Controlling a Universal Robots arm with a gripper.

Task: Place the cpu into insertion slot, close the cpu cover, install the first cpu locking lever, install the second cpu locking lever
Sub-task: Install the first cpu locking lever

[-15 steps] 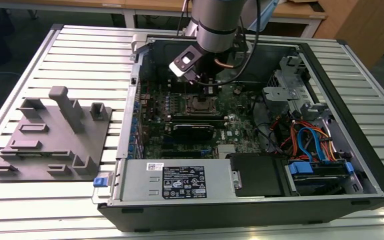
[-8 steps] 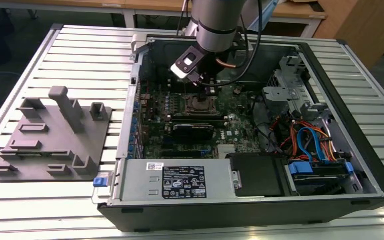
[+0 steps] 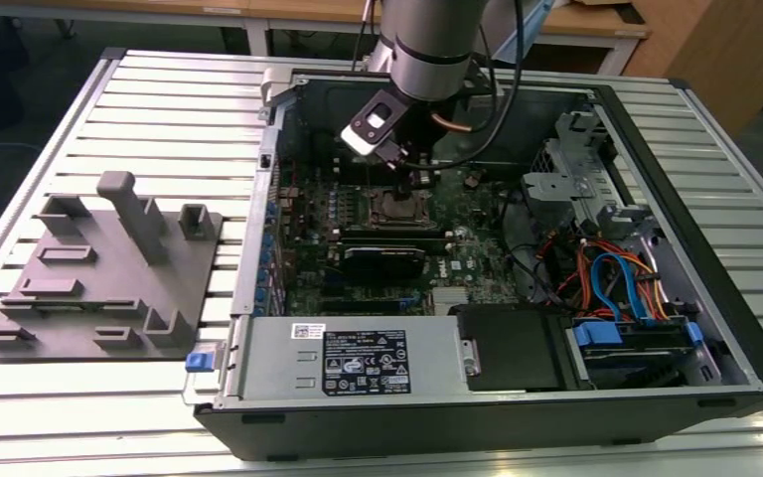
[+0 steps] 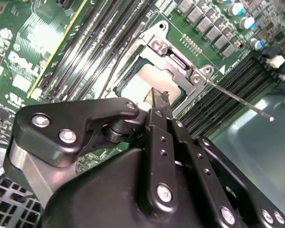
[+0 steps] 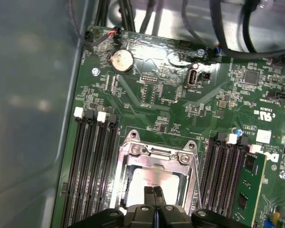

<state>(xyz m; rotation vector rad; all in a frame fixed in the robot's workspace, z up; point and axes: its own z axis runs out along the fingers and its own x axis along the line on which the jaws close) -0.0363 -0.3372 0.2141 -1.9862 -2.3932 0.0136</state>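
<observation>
cpu (image 5: 152, 176) seated, cpu cover (image 5: 156, 154) looks down; one locking lever (image 4: 237, 99) sticks up unlatched; fingers (image 5: 149, 194) pressed together, empty, tips at cpu

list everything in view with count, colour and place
computer case: one, black, open on the table
table: one, pale grey slats, under everything
fixture tray: one, grey, at the exterior view's left of the case
motherboard: one, green, inside the case
insertion slot: one, silvery rim, mid motherboard
cpu: one, silver-grey, seated in the insertion slot
cpu cover: one, silvery, lying around the cpu
locking levers: two, thin silvery rods, one on each side of the slot
memory slots: two banks, black, flanking the slot
power supply: one, silver, inside the case
arm: one, grey, above the slot
fingers: two, black, shut, tips over the cpu
</observation>
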